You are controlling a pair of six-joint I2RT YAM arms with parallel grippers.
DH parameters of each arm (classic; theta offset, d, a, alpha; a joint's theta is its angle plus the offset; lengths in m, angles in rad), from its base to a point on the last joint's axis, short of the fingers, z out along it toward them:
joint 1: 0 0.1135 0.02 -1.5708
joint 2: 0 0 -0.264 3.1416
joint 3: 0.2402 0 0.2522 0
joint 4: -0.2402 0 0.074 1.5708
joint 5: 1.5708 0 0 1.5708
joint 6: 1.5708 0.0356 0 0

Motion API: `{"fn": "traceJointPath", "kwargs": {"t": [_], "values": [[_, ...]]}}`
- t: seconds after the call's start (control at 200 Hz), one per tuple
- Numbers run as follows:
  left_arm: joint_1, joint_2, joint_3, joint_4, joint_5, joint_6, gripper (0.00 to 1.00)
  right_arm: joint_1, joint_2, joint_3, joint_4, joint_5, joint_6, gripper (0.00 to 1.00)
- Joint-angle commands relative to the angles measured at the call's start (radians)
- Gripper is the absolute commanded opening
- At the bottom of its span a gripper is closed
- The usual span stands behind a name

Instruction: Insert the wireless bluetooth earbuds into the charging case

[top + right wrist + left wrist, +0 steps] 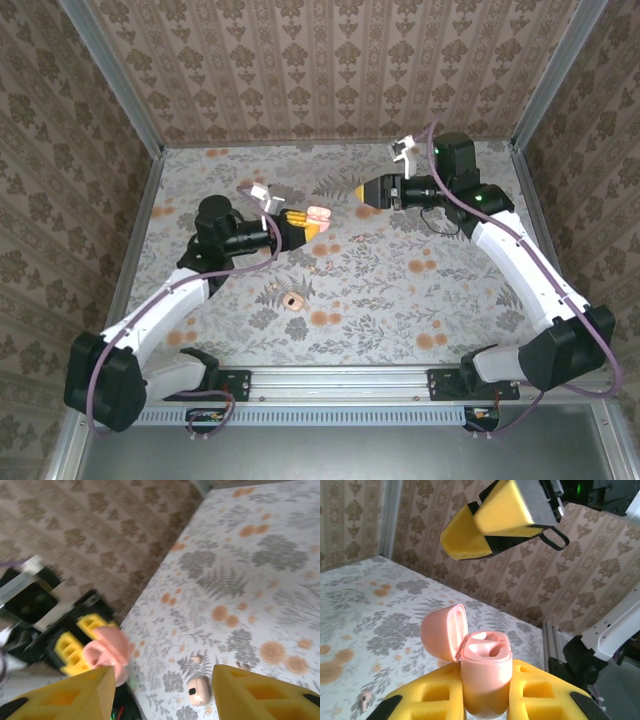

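open charging case [485, 666], clasped in left gripper [486, 702]

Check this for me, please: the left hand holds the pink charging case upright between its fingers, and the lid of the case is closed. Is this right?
Not quite. The left hand does hold the pink charging case upright between its fingers, but the lid is open, not closed: it is hinged back to one side and the inside of the case shows. The left wrist view shows this.

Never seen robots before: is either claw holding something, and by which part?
The left gripper holds the case by its lower body, lid open. The right gripper is open and empty.
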Motion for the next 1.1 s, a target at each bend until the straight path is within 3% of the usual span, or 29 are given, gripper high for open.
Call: {"fn": "traceJointPath", "kwargs": {"t": [0.0,0.105,0.25,0.515,0.71,1.095], "values": [[0.009,-0.077,-0.038,-0.093,-0.092,0.103,0.0,0.006,0.068,-0.027,-0.039,0.157,0.105,0.52],[0.045,-0.128,-0.074,-0.122,-0.138,0.131,0.0,0.051,0.112,-0.076,-0.007,0.201,0.153,0.52],[0.054,-0.171,-0.099,-0.165,-0.173,0.162,0.0,0.152,0.196,-0.099,-0.036,0.384,0.189,0.5],[0.056,-0.201,-0.109,-0.242,-0.202,0.201,0.0,0.325,0.445,0.021,-0.187,0.641,0.249,0.44],[0.055,-0.229,-0.125,-0.274,-0.218,0.219,0.0,0.383,0.575,0.126,-0.277,0.711,0.27,0.35],[0.054,-0.237,-0.125,-0.307,-0.207,0.249,0.0,0.407,0.734,0.256,-0.381,0.753,0.285,0.35]]}}
